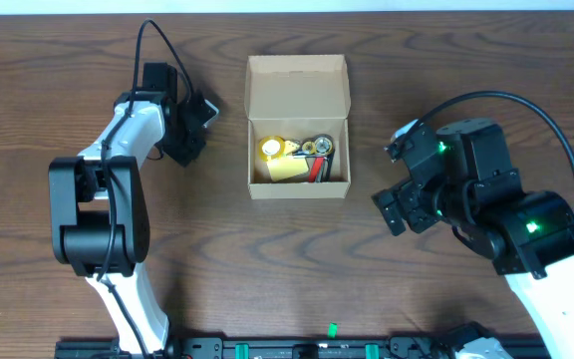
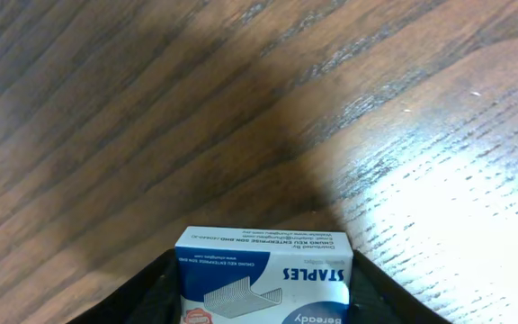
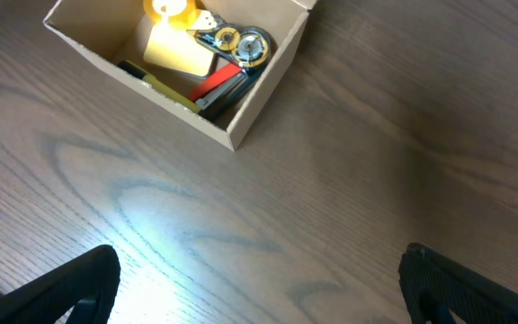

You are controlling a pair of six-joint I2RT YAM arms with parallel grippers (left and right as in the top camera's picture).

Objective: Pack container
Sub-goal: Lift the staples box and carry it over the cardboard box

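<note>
Fingers (image 2: 142, 292) of my left gripper (image 1: 189, 128) stand about half open, one on each side of a staple box (image 2: 263, 274). They sit close against its two sides. From my left wrist view I cannot tell whether they are pressing it or only flanking it. The staple box is white and blue, its printing reads upside down to me, and wood-grain table (image 1: 466, 50) fills the view past it at 12 o'clock.

My right gripper (image 3: 259, 279) is spread as wide as it goes and has nothing between its fingers, only bare wood below.

Seen from overhead, the container (image 1: 297, 88) rests on the table near the middle, a little toward 12 o'clock. Its flap is folded back on the 12 o'clock side. Inside lie a yellow roll (image 1: 272, 148), a yellow pad (image 1: 287, 170), a correction tape dispenser and a red-and-black item (image 1: 321, 170).

My left gripper is at 9 o'clock from the container, near it but apart. My right gripper is at 4 o'clock from it, also apart. From my right wrist the container shows toward 11 o'clock.
</note>
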